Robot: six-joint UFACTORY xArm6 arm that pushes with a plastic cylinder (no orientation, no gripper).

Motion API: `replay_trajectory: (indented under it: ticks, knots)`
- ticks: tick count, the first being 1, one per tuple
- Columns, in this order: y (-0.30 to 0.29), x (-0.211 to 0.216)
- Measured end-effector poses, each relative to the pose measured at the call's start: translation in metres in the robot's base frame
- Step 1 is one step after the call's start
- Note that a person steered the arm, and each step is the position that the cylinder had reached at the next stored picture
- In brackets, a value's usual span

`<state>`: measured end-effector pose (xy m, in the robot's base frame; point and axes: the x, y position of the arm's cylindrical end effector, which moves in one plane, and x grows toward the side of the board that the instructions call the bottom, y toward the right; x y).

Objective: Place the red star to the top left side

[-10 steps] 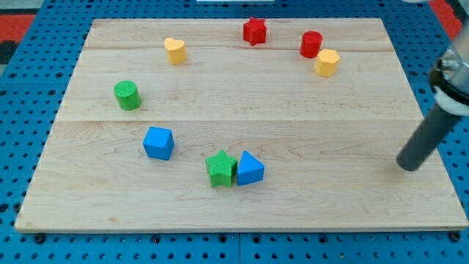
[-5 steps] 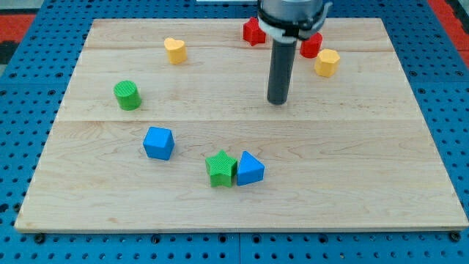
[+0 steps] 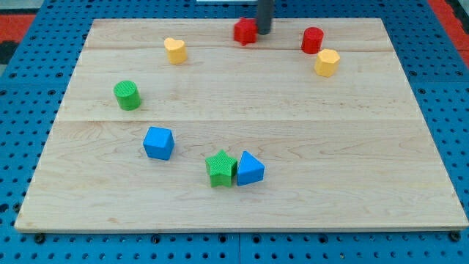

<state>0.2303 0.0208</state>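
The red star lies near the top edge of the wooden board, a little right of the middle. My tip stands against the star's right side, touching it. The rod comes down from the view's top edge. The top left part of the board holds only the yellow heart-shaped block.
A red cylinder and a yellow hexagonal block sit at the top right. A green cylinder is at the left. A blue cube, a green star and a blue triangular block lie lower down.
My tip swept from the right edge to mid-board, then up to the star's right side. The red star has shifted slightly to the left.
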Motion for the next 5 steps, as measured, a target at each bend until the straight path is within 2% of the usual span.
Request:
replay_trajectory:
  ticks: [1,2,3,5]
  knots:
    - [-0.021,0.026]
    - [-0.069,0.016]
    - [-0.011,0.016]
    - [-0.013,-0.012]
